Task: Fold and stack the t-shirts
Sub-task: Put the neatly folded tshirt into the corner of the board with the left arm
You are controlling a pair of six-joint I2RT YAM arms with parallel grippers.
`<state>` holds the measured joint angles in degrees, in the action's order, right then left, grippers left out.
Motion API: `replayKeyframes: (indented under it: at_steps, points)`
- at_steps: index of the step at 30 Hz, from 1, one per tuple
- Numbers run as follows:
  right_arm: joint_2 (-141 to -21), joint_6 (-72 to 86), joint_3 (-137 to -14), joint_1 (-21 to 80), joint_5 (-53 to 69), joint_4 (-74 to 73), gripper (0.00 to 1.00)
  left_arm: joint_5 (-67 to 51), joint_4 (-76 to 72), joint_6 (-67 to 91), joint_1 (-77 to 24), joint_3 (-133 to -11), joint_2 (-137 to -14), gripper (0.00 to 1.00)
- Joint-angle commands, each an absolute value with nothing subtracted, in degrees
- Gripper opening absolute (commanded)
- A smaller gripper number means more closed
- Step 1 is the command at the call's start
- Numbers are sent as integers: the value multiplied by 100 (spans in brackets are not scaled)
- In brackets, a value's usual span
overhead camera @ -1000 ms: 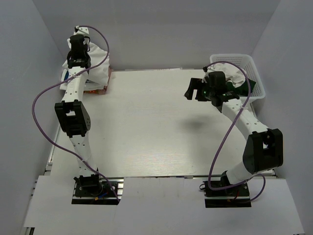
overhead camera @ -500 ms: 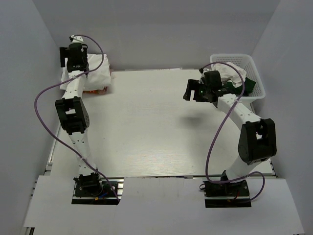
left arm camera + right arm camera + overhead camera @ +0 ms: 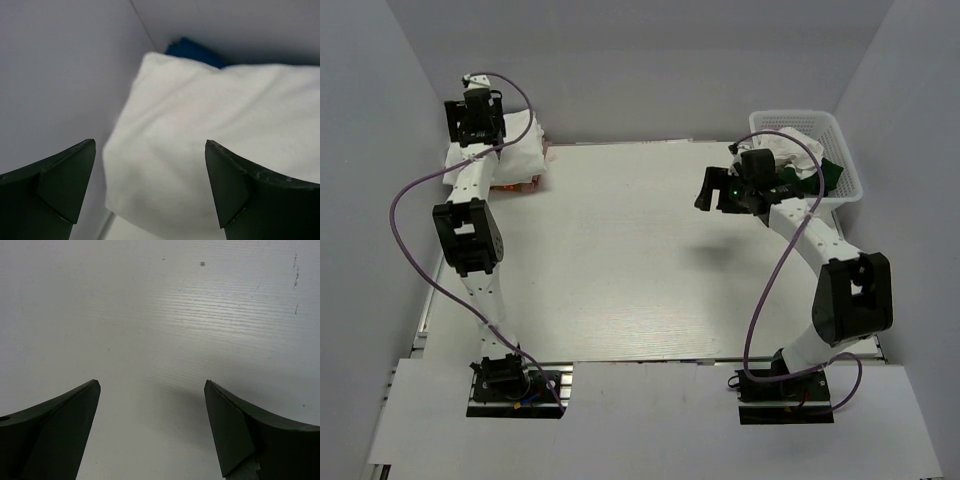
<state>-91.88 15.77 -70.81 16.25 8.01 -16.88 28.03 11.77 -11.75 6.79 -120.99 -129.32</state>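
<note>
Over the table [image 3: 620,270], the right gripper [image 3: 151,384] hangs with fingers spread and nothing between them. The basket [image 3: 851,165] of crumpled white and dark green t-shirts [image 3: 788,148] lies close by at its two o'clock in the overhead view, its long side running nine to three. Far off at ten o'clock, the left gripper [image 3: 150,142] hovers, likewise released and empty, over the folded white shirt [image 3: 210,125] topping the stack, a blue shirt [image 3: 192,50] peeking out beyond; the right arm is plainly nearer the basket, so the next pick looks to be its job.
</note>
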Motion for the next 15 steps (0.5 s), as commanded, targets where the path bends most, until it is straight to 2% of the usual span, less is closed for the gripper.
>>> replayKeyframes:
  at_steps: [1, 3, 4, 5, 6, 7, 10, 12, 15]
  points:
    - [-8554, 1757, -6795, 1643, 1133, -1144, 90, 2373, 2317, -48, 431, -11849, -12043, 100]
    - [-8377, 1941, -6426, 1644, 1247, -942, 90, 2225, 2488, 1048, 326, -11027, -11061, 100]
    - [-8219, 1995, -6233, 1661, 1274, -784, 90, 1997, 1861, 1211, 160, -10325, -10526, 100]
    - [-8157, 2047, -5997, 1609, 1283, -713, 90, 1638, 1341, 1413, 36, -8648, -9320, 100]
    - [-8008, 2204, -5777, 1635, 1283, -573, 90, 1391, 866, 1659, -87, -7822, -8716, 100]
    - [-7833, 2241, -5670, 1643, 1283, -467, 90, 893, 165, 2218, -323, -6456, -8162, 100]
    - [-7341, 2574, -4994, 1617, 1213, -72, 90, 222, -263, 3099, -667, -4788, -6647, 100]
    - [-6929, 2654, -4396, 1626, 1248, 307, 90, 53, -89, 3190, -992, -4396, -6260, 100]
    - [-6418, 2716, -3694, 1626, 1161, 685, 90, 701, 1104, 3120, -1187, -4289, -5889, 100]
